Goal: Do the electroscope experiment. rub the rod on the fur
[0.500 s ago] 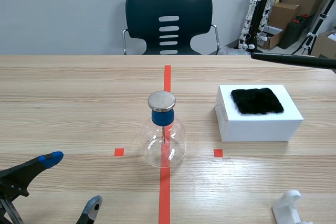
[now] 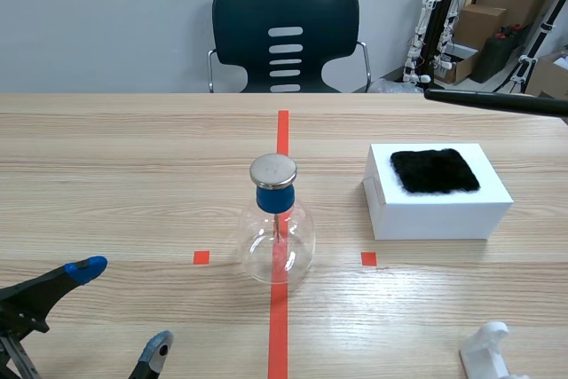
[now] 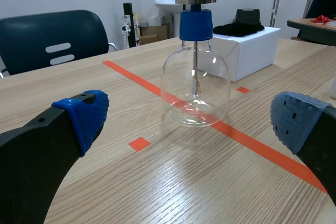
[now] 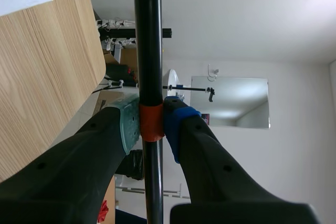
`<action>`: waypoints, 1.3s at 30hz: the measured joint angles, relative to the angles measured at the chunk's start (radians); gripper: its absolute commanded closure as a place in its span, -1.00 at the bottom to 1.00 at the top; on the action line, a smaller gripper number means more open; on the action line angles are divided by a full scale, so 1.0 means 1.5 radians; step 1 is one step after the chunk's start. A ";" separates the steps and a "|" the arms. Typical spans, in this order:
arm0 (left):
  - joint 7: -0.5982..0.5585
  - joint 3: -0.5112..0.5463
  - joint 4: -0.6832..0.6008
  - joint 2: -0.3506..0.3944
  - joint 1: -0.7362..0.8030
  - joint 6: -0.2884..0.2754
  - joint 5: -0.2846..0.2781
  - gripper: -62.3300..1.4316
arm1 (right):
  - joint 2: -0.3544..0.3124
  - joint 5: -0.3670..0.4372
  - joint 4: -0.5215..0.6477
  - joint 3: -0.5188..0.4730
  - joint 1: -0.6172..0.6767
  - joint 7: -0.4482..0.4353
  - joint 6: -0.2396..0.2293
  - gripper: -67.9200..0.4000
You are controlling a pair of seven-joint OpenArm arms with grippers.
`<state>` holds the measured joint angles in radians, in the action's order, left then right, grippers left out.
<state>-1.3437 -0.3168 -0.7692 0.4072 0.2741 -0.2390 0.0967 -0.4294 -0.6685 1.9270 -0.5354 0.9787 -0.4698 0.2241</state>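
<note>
- My right gripper [image 4: 152,127] is clamped on the rod [image 4: 148,51]: in the right wrist view the grey-green pad [image 4: 128,129] and the blue pad [image 4: 176,125] press on either side of the rod's orange band [image 4: 150,121].
- In the scene view I see only the rod itself. It comes in thin, black and nearly level from the right edge, and its tip ends above the far side of the white box [image 2: 439,215].
- The fur [image 2: 435,170] lies flat on top of that box as a black patch. The rod is held up in the air, apart from the fur and not touching it.
- The electroscope flask [image 2: 277,237] stands upright on the red centre line, left of the box, with a blue stopper and a metal disc on top.
- My left gripper [image 2: 122,305] sits low near me with its fingers spread wide and nothing between them. The flask stands ahead of it.
- A white plastic piece [image 2: 488,348] lies at the near right of the table [image 2: 133,175].
</note>
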 measured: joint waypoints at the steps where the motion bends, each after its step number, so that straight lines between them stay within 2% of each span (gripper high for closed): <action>1: 0.000 0.000 0.000 0.000 0.000 0.000 0.000 -1.00 | 0.000 0.000 0.000 0.000 0.000 0.000 0.000 0.89; 20: 0.000 0.000 0.000 0.000 0.000 0.000 0.000 -1.00 | 0.000 0.000 0.000 0.000 0.000 0.003 0.005 0.89; 22: 0.000 0.000 0.000 0.000 0.000 0.000 0.000 -1.00 | -0.001 0.000 0.000 0.000 -0.002 0.018 0.018 0.89; 25: 0.000 0.000 0.000 0.000 0.000 0.000 0.000 -1.00 | -0.014 0.000 0.000 0.000 -0.023 0.071 0.015 0.89; 27: 0.000 0.000 0.000 0.000 0.000 0.000 0.000 -1.00 | -0.031 0.003 0.000 0.000 -0.049 0.112 0.015 0.89; 30: 0.000 0.000 0.000 0.000 0.000 0.000 0.000 -1.00 | -0.077 0.042 0.000 0.000 -0.069 0.154 0.013 0.89; 33: 0.000 0.000 0.000 0.000 0.000 0.000 0.000 -1.00 | -0.132 0.061 -0.007 0.001 -0.080 0.178 -0.004 0.89; 36: 0.000 0.000 0.000 0.000 0.000 0.000 0.000 -1.00 | -0.188 0.069 -0.037 0.008 -0.108 0.205 0.000 0.89; 39: 0.000 0.000 0.000 0.000 0.000 0.000 0.000 -1.00 | -0.243 0.075 -0.090 0.045 -0.155 0.212 0.000 0.89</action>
<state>-1.3437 -0.3168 -0.7692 0.4072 0.2737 -0.2390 0.0971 -0.7937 -0.5556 1.7924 -0.4675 0.7467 -0.1516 0.2237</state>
